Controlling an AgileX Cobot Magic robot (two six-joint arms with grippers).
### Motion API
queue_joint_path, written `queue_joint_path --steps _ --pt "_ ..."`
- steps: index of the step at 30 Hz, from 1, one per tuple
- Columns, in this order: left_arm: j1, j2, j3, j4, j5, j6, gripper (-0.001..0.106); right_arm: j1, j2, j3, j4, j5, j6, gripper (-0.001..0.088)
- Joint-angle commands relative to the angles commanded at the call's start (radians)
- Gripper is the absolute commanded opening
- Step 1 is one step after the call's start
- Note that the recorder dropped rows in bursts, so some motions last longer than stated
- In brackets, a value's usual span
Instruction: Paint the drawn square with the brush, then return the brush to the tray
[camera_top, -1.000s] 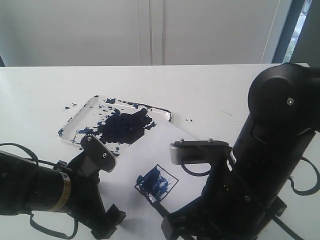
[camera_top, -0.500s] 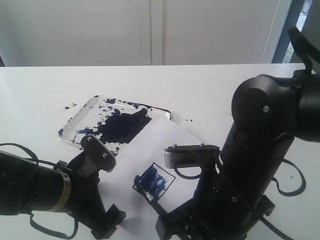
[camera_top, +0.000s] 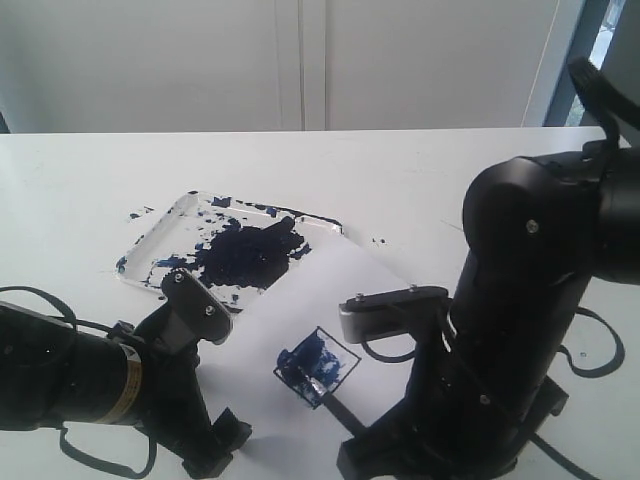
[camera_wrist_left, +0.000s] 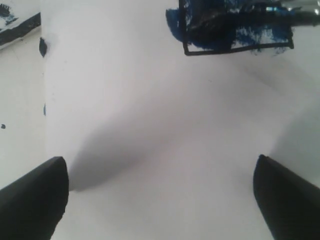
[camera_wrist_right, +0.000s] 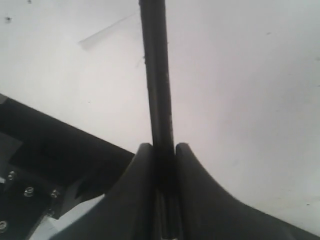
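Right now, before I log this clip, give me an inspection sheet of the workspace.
Surface: white table with a white paper sheet on it.
Job's things: drawn square partly smeared blue; brush tip over it; tray paint-splattered, brush not in it.
Clutter: paint specks on the table beside the tray.
Grippers: left gripper jaws wide open, empty, over the paper; right gripper jaws shut on the brush handle.
Cables: black cables loop beside both arms.
Surroundings: white wall; dark window frame at right.
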Motion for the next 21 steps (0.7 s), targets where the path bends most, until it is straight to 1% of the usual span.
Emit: queue_joint_path --steps 5,10,21 --pt "0.000 0.000 0.000 0.000 0.000 0.000 0.105 0.000 0.000 0.000 -0.012 -0.002 0.005 0.0000" --pt "0.000 0.000 0.000 0.000 0.000 0.000 0.105 0.000 0.000 0.000 -0.100 0.006 0.053 0.0000" --pt "0.000 0.000 0.000 0.000 0.000 0.000 0.105 0.000 0.000 0.000 -0.196 0.006 0.103 0.0000"
